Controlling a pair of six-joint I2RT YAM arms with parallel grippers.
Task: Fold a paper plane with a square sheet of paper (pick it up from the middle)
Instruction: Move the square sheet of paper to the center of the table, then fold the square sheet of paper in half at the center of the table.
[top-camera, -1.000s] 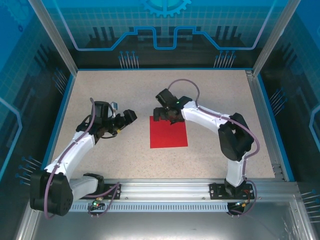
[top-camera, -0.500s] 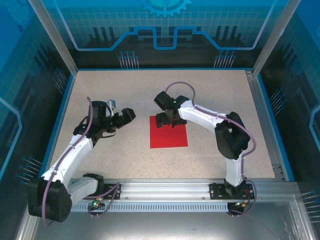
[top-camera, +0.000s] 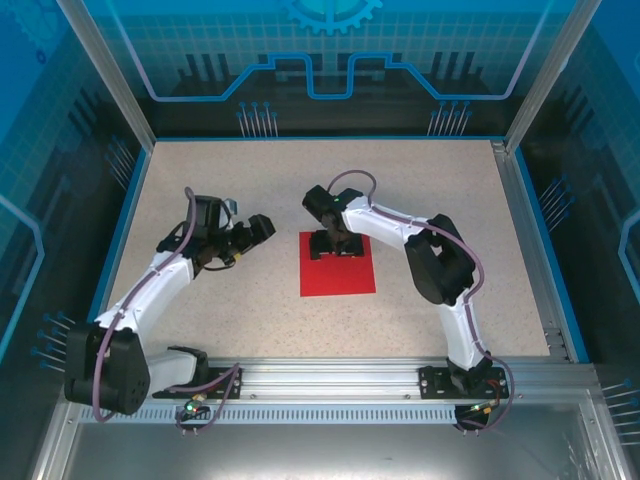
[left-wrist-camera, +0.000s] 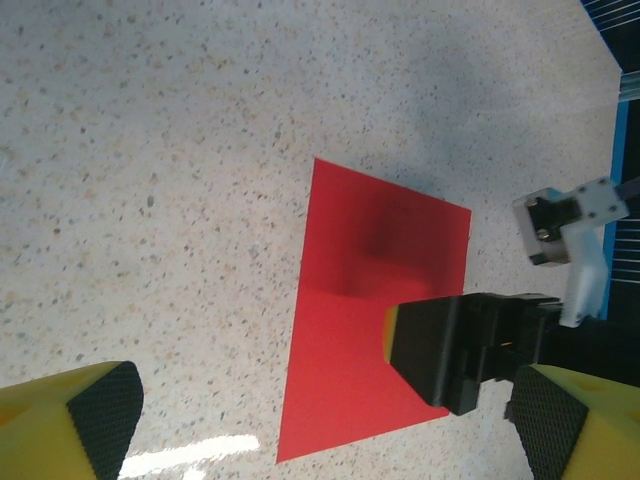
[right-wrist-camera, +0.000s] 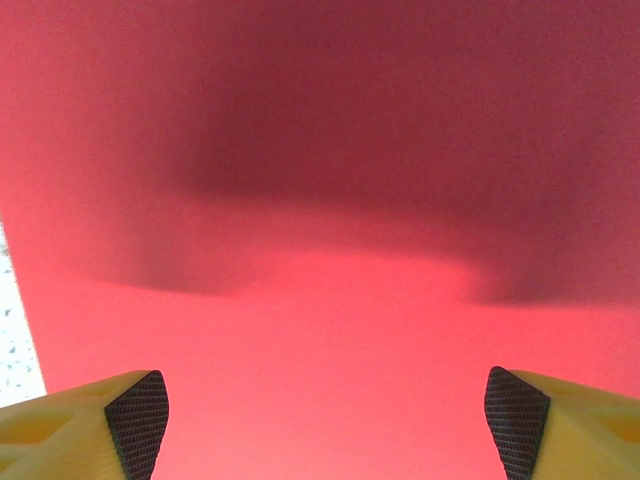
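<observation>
The square sheet of paper (top-camera: 338, 275) is bright red and lies flat and unfolded mid-table. My right gripper (top-camera: 335, 246) points down over the sheet's far part. Its fingers are wide apart, with nothing between them. In the right wrist view the red sheet (right-wrist-camera: 320, 200) lies close beneath the right gripper (right-wrist-camera: 327, 412), which casts a shadow on it. My left gripper (top-camera: 262, 228) is open, a short way left of the sheet and aimed at it. The left wrist view has the sheet (left-wrist-camera: 360, 300) ahead of the left gripper (left-wrist-camera: 325, 425), with the right gripper (left-wrist-camera: 450, 350) over it. The paper plane is out of view.
The speckled table (top-camera: 250, 180) is ringed by a blue rim and transparent walls. The metal rail (top-camera: 330, 380) holding both arm bases runs along the near edge. Bare table lies all round the sheet.
My right gripper has moved nearer and lower, onto the sheet's far part, and its fingers have narrowed slightly. The left gripper shifted slightly farther back. The sheet has not moved.
</observation>
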